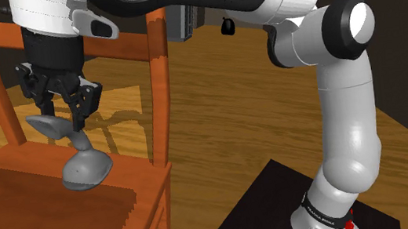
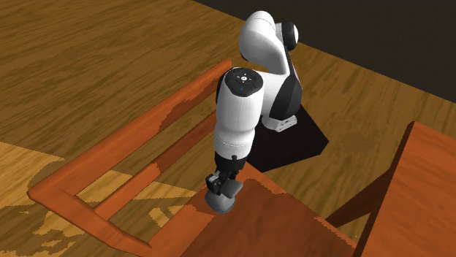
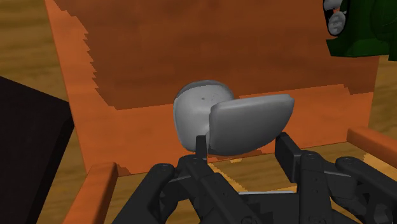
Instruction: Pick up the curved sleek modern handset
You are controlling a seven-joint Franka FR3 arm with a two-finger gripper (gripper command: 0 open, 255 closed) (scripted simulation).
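Grey handset point(image 1: 84, 168), upper end clasped between fingers of black gripper point(image 1: 64, 116), lower end at orange-brown chair seat point(image 1: 41, 223); wood-plank floor point(image 1: 225, 107) beneath seat

Home, wooden chair point(image 1: 49, 222), plank floor point(image 1: 234, 114)
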